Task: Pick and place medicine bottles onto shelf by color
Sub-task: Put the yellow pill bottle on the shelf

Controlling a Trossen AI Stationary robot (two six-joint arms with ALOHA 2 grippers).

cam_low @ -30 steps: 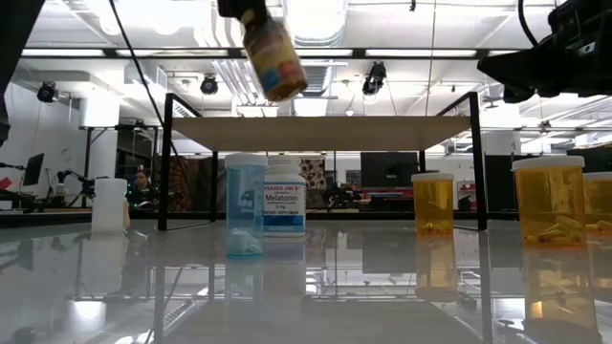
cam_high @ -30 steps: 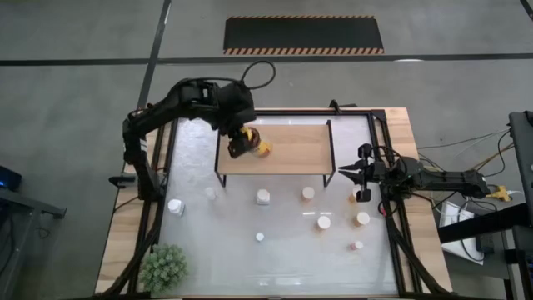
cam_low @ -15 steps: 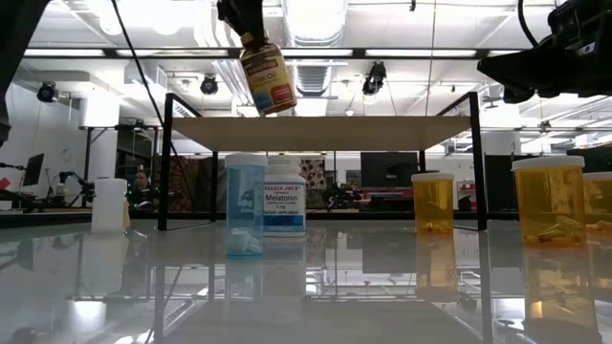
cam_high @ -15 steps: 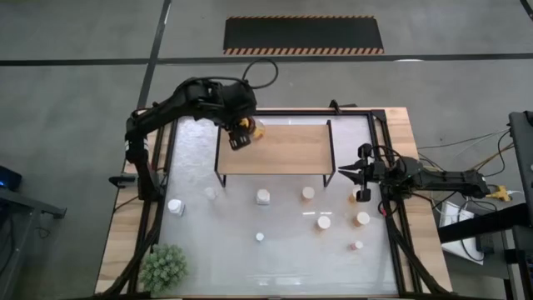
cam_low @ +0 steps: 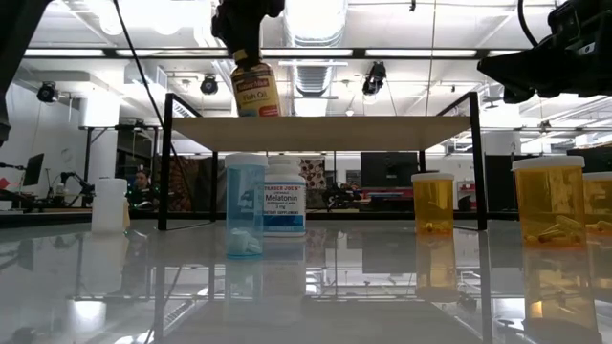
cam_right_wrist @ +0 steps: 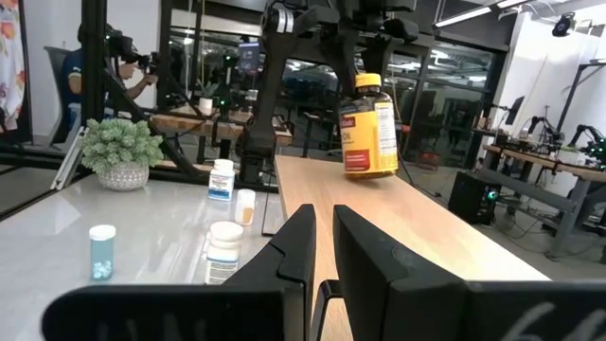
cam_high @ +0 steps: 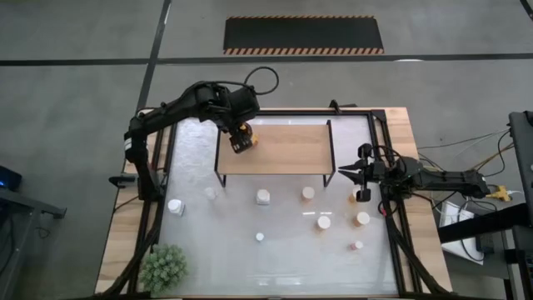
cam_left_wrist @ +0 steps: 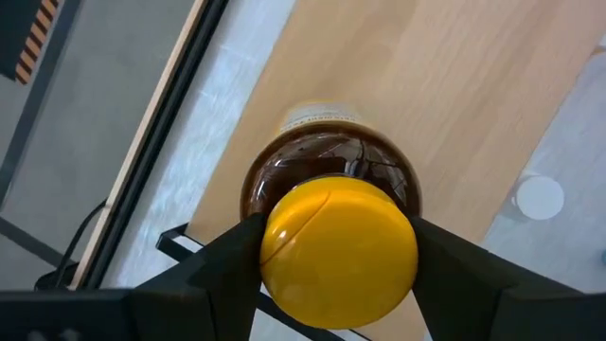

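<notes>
The left gripper [cam_left_wrist: 339, 248] jaws grip the yellow-lidded amber jar [cam_low: 256, 89] above the light-wood shelf's [cam_high: 287, 150] left rear corner; contact unclear. The right gripper [cam_high: 353, 176], jaws closed, waits at the worktop's right edge.

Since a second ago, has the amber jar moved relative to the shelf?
Yes. In the low view, the amber jar, gripped at its lid by the left gripper, has swung from tilted to upright and dropped toward the shelf, near its left end.
</notes>
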